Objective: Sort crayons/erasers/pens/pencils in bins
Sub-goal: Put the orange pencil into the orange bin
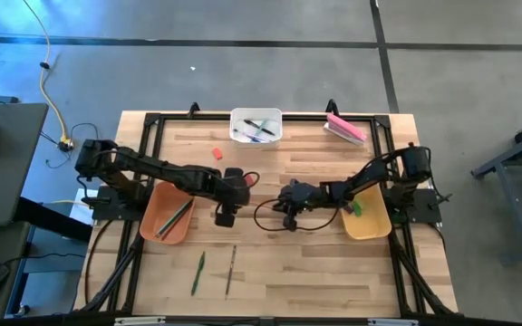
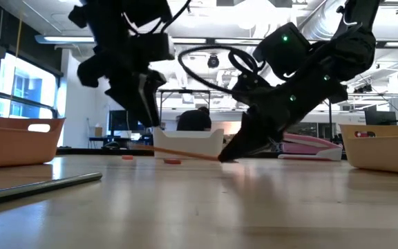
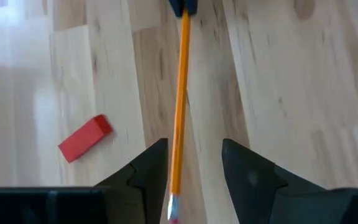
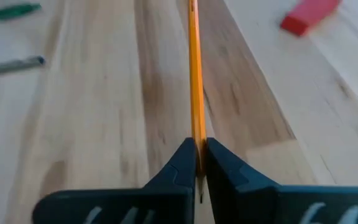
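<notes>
Pencil [image 4: 195,74], orange, lies near the tabletop [image 1: 333,272] centre, its tip pinched by the right tool [image 4: 198,163]. Left tool [image 3: 194,171], toward 9 o'clock, straddles the eraser end with fingers spread. Held only at one end, it could swing, slip free, or snag the left tool's fingers.

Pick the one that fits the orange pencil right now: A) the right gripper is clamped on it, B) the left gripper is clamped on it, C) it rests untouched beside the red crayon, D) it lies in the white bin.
A: the right gripper is shut on the orange pencil, while the left gripper stands open around its other end.
</notes>
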### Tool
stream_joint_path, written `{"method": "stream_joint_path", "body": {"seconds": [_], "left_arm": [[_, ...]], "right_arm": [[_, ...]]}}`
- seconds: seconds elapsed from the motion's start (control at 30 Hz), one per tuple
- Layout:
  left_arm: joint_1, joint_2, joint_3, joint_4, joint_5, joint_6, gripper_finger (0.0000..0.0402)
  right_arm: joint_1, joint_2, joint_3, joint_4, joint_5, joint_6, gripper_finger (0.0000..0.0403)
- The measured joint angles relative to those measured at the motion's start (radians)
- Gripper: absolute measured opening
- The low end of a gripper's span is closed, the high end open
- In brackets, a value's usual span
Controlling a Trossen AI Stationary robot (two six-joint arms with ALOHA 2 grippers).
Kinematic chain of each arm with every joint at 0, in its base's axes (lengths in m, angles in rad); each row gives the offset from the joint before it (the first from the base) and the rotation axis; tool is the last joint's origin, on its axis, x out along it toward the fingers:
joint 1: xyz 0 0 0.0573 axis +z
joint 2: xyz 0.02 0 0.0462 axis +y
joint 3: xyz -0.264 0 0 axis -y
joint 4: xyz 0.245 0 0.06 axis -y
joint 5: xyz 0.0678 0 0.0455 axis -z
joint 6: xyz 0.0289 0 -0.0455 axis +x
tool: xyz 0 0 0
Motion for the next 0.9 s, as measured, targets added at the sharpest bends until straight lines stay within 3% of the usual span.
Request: {"method": "stream_joint_path", "body": {"seconds": [0.2,0.4,0.9], "left_arm": [[0.000,0.017,0.074,-0.056,0.015,-0.042,0.0136],[-0.009,0.071,0.151,-0.189,0.021,-0.038,0.0138],[-0.012,0.086,0.156,-0.225,0.067,-0.082,0.0136]], "right_arm": [[0.016,-0.002,0.050,-0.001,0.007,-0.020,0.0003],[0.045,-0.003,0.145,-0.123,0.025,-0.043,0.0004],[0.086,-0.005,0.239,-0.217,0.093,-0.087,0.0004]]}}
